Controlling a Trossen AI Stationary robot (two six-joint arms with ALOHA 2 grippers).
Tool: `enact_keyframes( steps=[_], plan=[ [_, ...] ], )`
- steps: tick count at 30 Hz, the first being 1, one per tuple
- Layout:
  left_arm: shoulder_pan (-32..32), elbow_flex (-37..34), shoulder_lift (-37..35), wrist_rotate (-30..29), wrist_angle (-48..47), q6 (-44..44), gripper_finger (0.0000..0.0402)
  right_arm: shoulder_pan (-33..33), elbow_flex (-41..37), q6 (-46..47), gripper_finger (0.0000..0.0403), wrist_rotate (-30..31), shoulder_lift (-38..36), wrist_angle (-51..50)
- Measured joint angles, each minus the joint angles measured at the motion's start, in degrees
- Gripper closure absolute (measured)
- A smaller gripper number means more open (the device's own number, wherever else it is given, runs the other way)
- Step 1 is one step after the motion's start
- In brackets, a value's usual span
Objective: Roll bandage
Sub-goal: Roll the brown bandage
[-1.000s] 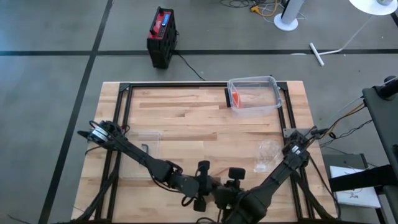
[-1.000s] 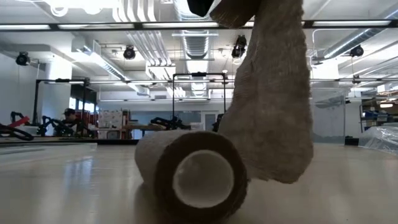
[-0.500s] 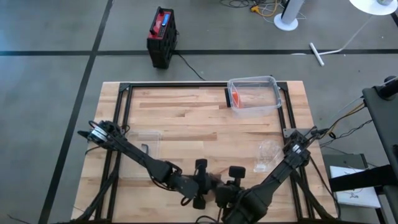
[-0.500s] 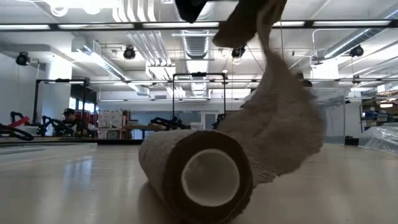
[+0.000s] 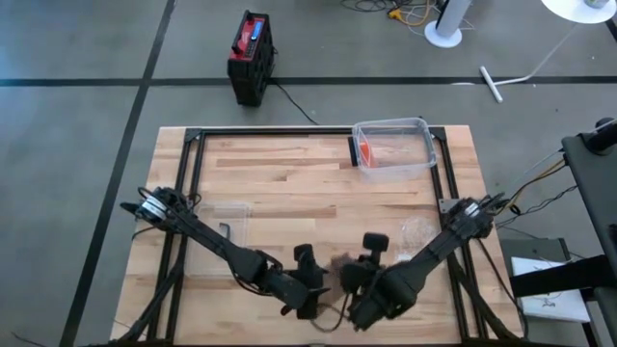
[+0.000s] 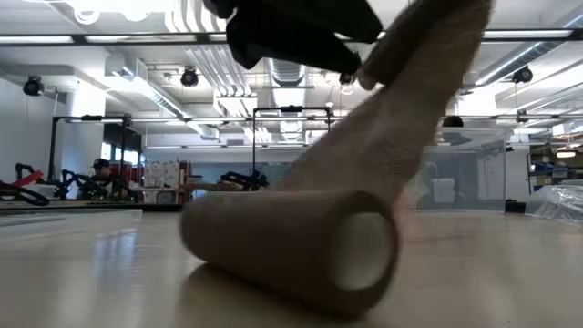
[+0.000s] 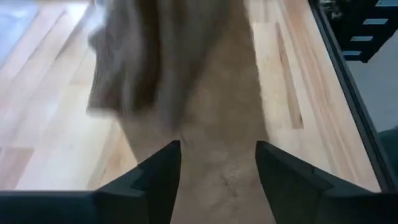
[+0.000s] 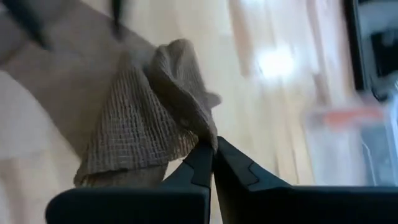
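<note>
Near edge of your table (image 5: 289, 183): the bandage (image 6: 301, 246) roll lies on its side on the wood, its loose tail rising from it. Your right gripper (image 8: 212, 152) has its fingers pinched together on the bunched end of that tail. Your left gripper (image 7: 217, 165) stands with fingers spread, the strip running between them, not clamped. Farther back, a clear plastic bin (image 5: 393, 147) sits at the far edge. Beyond the table, a black and red case (image 5: 251, 56) on the floor.
</note>
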Motion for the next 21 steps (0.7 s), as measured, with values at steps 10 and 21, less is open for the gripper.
enact_keyframes(
  steps=[10, 21],
  plan=[
    [3.80, -6.70, 2.42, 0.02, 15.14, -1.86, 0.0193, -1.14, -22.25, 4.66, 0.0401, -2.28, -12.77, 15.89],
    [8.36, -2.92, 16.31, 5.39, 26.28, -1.73, 0.0240, -3.46, -30.84, 5.78, 0.0401, -3.17, -15.56, 23.05]
  ],
)
